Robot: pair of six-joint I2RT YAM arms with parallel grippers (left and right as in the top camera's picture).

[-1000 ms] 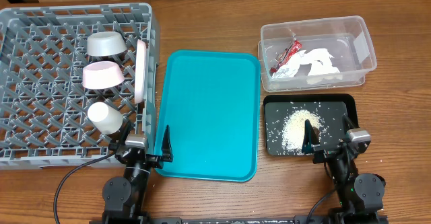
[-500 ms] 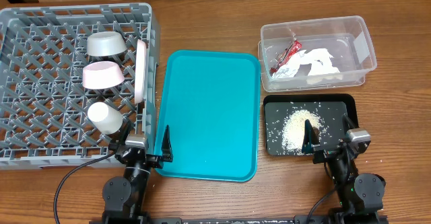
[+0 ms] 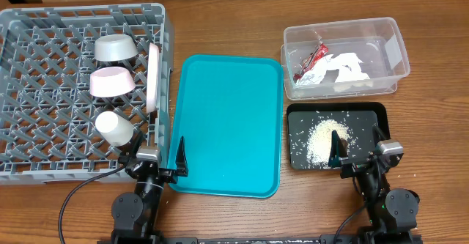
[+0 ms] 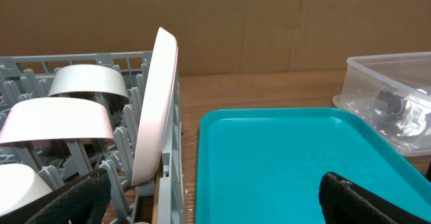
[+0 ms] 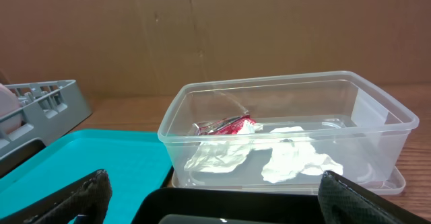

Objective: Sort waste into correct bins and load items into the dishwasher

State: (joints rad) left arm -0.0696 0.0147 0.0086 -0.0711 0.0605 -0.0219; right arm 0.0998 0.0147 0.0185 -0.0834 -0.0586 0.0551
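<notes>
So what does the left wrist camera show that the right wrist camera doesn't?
Only the left wrist: the whitish-grey bowl, pink bowl and cup sitting in the rack. Only the right wrist: the black tray, plus the red wrapper and napkin clearly inside the clear tub. Both: the teal tray, the tub and part of the rack.

At left, a grey bowl [image 3: 115,48], pink bowl [image 3: 111,81], cup [image 3: 115,127] and on-edge plate [image 3: 153,77] are held in the grey rack [image 3: 44,24]. A teal tray [image 3: 227,127] is seen at centre. At right, wrapper [image 3: 311,61] and napkin [image 3: 348,67] are contained in the clear tub [image 3: 396,52], rice [image 3: 321,138] in the black tray [image 3: 370,116]. Left claw [image 3: 160,156] and right claw [image 3: 359,152] are spread wide.
</notes>
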